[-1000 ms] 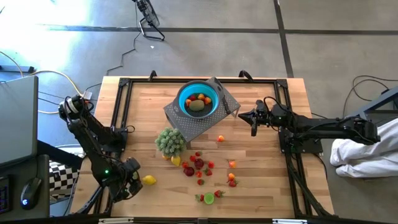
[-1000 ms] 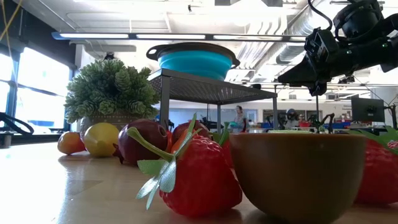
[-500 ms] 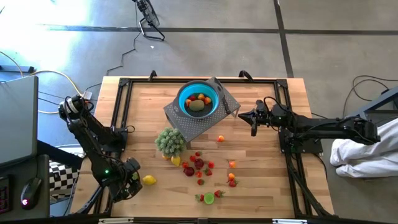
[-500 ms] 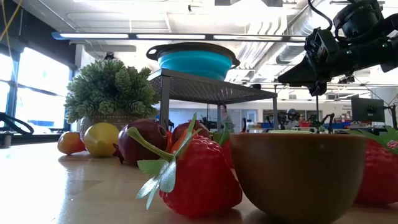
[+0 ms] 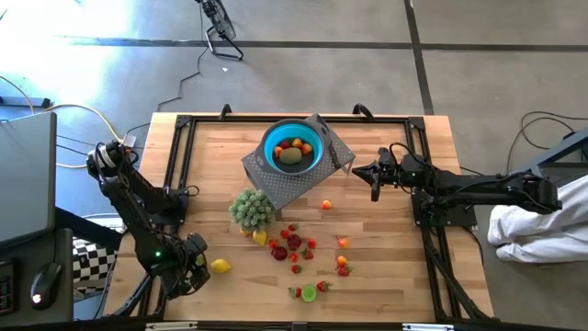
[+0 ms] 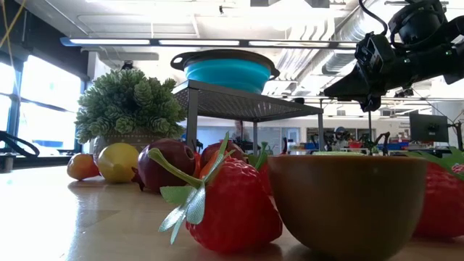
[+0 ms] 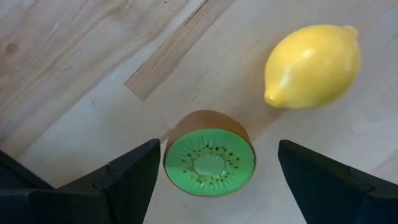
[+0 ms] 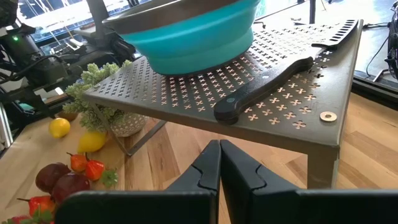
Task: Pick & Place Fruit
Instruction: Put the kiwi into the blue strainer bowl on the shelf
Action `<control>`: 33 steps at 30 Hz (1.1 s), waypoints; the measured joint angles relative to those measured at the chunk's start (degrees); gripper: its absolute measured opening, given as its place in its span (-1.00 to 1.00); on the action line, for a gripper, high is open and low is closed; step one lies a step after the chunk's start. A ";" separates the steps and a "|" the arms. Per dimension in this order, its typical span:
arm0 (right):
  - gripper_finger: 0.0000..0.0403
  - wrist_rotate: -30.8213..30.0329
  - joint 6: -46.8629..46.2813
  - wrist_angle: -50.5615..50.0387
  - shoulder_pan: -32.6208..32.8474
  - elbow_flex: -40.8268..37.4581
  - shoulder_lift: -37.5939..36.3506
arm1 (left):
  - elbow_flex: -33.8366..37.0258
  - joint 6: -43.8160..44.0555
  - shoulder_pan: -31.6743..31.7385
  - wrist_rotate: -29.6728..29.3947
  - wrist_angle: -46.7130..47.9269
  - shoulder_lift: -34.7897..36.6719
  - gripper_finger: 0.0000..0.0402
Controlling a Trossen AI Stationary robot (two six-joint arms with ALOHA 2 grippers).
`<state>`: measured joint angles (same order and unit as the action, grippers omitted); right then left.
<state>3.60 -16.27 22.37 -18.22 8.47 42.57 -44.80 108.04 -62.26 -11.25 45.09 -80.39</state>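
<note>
Hovering left gripper (image 7: pixel 214 180) spread wide over kiwi half (image 7: pixel 209 162) near table's left-near corner, risks nudging adjacent lemon (image 7: pixel 313 65) or slipping off on closing; right gripper (image 5: pixel 375 178) pressed together, idle right of blue bowl (image 5: pixel 294 147).

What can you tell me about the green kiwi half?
The kiwi half is round, with a brown skin and a bright green cut face that has a pale centre ringed by tiny dark seeds. It looks like plastic. It rests on the wooden table, between the left end effector's open fingers, untouched, beside a yellow lemon.
</note>
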 joint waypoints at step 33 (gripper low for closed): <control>-0.99 -0.22 -0.39 -1.16 0.02 -0.02 -0.02 | 0.02 -2.80 0.00 2.80 -2.11 -3.53 0.33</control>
<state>3.38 -16.67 21.21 -18.20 8.45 42.54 -44.77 105.24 -62.26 -8.45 42.98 -83.92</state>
